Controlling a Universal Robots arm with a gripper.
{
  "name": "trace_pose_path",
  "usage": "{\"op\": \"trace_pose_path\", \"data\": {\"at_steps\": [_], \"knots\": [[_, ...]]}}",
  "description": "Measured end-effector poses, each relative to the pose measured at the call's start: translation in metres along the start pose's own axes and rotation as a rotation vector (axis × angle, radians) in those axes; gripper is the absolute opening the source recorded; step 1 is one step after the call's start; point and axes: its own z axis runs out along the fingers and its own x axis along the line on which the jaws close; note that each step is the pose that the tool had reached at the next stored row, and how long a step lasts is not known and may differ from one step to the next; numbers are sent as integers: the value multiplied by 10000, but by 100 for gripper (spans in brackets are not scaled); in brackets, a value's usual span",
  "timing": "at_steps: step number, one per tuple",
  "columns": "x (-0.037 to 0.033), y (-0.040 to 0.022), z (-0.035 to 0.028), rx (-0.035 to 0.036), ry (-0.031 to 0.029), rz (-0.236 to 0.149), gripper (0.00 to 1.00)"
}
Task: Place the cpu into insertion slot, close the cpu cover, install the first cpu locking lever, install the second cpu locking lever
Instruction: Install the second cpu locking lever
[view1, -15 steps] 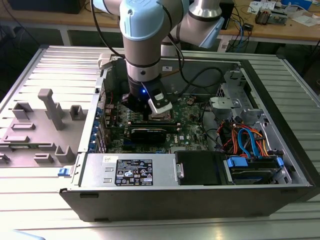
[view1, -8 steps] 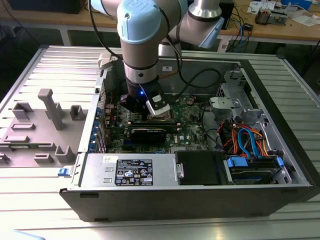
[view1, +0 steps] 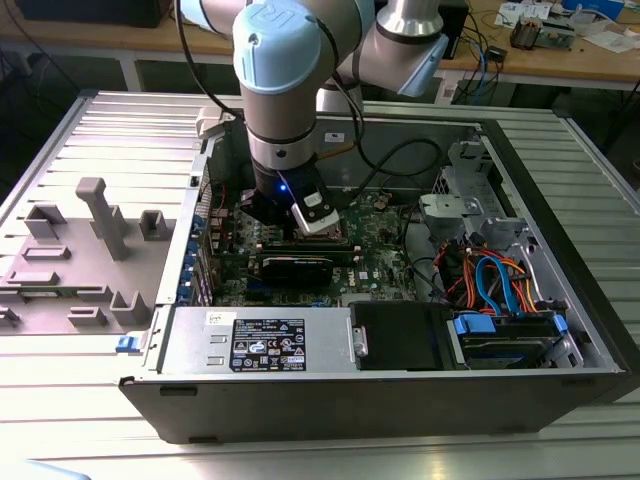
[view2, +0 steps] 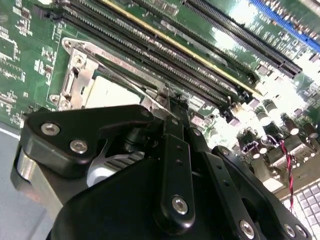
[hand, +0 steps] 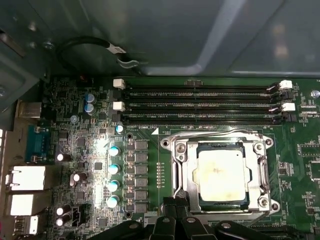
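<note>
The cpu (hand: 222, 172), a dull silver square, lies flat in the insertion slot, whose dark rim (hand: 220, 145) frames it. The cpu cover (hand: 186, 170) is down over the chip's edges. A thin wire lever (hand: 215, 131) runs along the side by the memory slots, and another (hand: 173, 165) along the adjoining side. My gripper (hand: 172, 202) sits at the socket corner where that second lever ends, fingers drawn together; what lies between them is hidden. The second wrist view shows the gripper (view2: 175, 107) beside the cover (view2: 80, 75) and the cpu (view2: 107, 92). In the exterior view the gripper (view1: 270, 215) reaches down into the open computer case.
Long memory slots (hand: 200, 92) lie just beyond the socket. Round capacitors (hand: 114, 167) and rear ports (hand: 27, 177) stand to its side. The case wall (hand: 150, 30) rises behind. A power supply (view1: 260, 340), drive cables (view1: 490, 275) and a grey fixture tray (view1: 80, 250) surround the board.
</note>
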Motion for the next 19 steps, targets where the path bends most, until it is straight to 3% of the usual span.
{"op": "trace_pose_path", "data": {"at_steps": [2, 6, 8, 10, 11, 15, 19], "knots": [[-1, 3, -32, 2, 2, 0, 11], [-13, 40, -281, 5, 2, 0, 11], [-16, 49, -339, 7, 2, 0, 11], [-22, 68, -467, 15, 2, -1, 11], [-23, 72, -494, 18, 3, -1, 11], [-64, 72, -494, 224, -4, 59, 11], [-142, 74, -490, 282, 0, 100, 11]]}}
